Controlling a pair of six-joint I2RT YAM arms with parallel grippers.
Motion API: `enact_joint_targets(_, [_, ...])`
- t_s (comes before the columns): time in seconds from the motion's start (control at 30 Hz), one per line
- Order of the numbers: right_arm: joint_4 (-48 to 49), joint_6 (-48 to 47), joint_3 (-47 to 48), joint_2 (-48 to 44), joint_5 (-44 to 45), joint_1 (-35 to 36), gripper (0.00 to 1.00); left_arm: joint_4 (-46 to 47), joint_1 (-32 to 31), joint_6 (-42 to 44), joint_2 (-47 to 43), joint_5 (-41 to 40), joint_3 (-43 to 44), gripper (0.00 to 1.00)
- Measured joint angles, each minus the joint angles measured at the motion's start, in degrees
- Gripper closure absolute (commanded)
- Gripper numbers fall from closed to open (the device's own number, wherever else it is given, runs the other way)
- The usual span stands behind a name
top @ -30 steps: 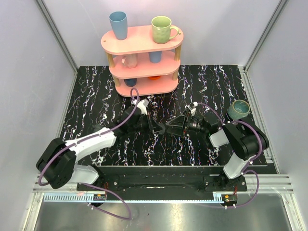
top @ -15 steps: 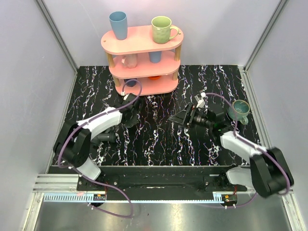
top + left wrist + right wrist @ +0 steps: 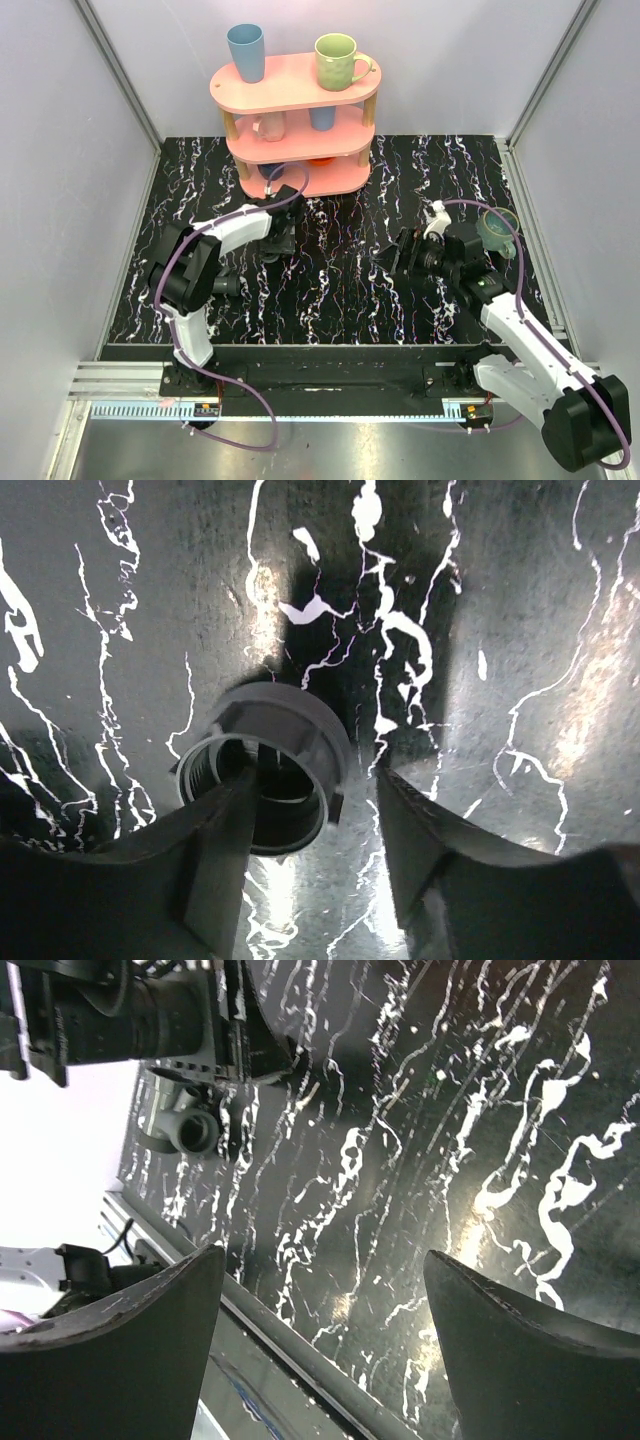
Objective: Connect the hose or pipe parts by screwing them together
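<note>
A dark grey pipe part (image 3: 268, 770) with a round threaded opening lies on the black marbled table. My left gripper (image 3: 318, 780) stands open right over it, pointing down. Its left finger (image 3: 215, 850) crosses in front of the opening and its right finger (image 3: 420, 850) stands clear to the right. From above, this gripper (image 3: 278, 244) is in front of the pink shelf. Another pipe part (image 3: 190, 1128), grey and T-like, lies nearer the front edge, below my left forearm (image 3: 225, 285). My right gripper (image 3: 325, 1290) is open and empty, right of centre (image 3: 396, 255).
A pink three-tier shelf (image 3: 295, 130) stands at the back with a blue cup (image 3: 246, 52) and a green mug (image 3: 338, 60) on top. A teal mug (image 3: 495, 228) sits on the table by my right arm. A metal rail (image 3: 300, 1360) runs along the near edge.
My two grippers met at the table's middle a second ago and have drawn apart. The left one swung back toward the shelf and has now opened. The right one pulled back to the right.
</note>
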Motion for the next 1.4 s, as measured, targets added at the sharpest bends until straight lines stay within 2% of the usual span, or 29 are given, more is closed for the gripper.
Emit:
enact_joint_targets(0.07, [-1.86, -1.03, 0.22, 0.44, 0.50, 0.00, 0.09, -0.63, -0.02, 0.26, 0.35, 0.15, 0.22, 0.29])
enact_joint_targets(0.1, [-2.64, -1.51, 0.37, 0.76, 0.81, 0.00, 0.09, -1.11, -0.02, 0.26, 0.24, 0.11, 0.31, 0.20])
enact_joint_targets(0.17, [-3.50, -2.08, 0.44, 1.14, 0.96, 0.00, 0.09, -1.84, 0.00, 0.07, -0.52, -0.28, 0.42, 0.13])
enact_joint_targets(0.4, [-3.67, -2.71, 0.59, 2.56, 1.03, 0.00, 0.10, -7.58, 2.29, 0.33, -9.73, -5.55, 2.54, 0.08])
enact_joint_targets(0.47, [-3.61, -2.67, 0.59, 2.67, 0.83, 0.00, 0.10, -8.35, 5.14, 0.68, -14.16, -6.73, 1.84, 0.03])
enact_joint_targets(0.57, [-3.32, -2.64, 0.61, 2.67, 0.66, 0.00, 0.10, -8.24, 11.41, 1.55, -21.49, -7.45, -1.38, 0.02])
enact_joint_targets(0.63, [-3.34, -2.64, 0.68, 2.67, 0.61, 0.00, 0.10, -8.31, 17.35, 2.54, -24.83, -7.30, -3.58, 0.01])
enact_joint_targets(0.73, [-3.39, -2.67, 1.01, 2.62, 0.20, 0.00, 0.10, -7.74, 24.22, 3.78, -25.09, -6.12, -5.88, 0.01])
enact_joint_targets(0.87, [-3.39, -2.67, 1.31, 1.55, -0.42, 0.00, 0.10, -7.15, 28.59, 5.51, -23.98, -3.39, -9.86, 0.03])
enact_joint_targets(1.23, [-3.93, -2.69, 1.31, -2.23, -0.83, 0.00, 0.09, -5.86, 28.83, 9.27, -17.68, 2.08, -11.06, 0.12])
enact_joint_targets(1.4, [-5.68, -2.73, 1.42, -2.49, -0.81, 0.00, 0.10, -5.51, 28.83, 10.36, -16.20, 3.13, -11.08, 0.28])
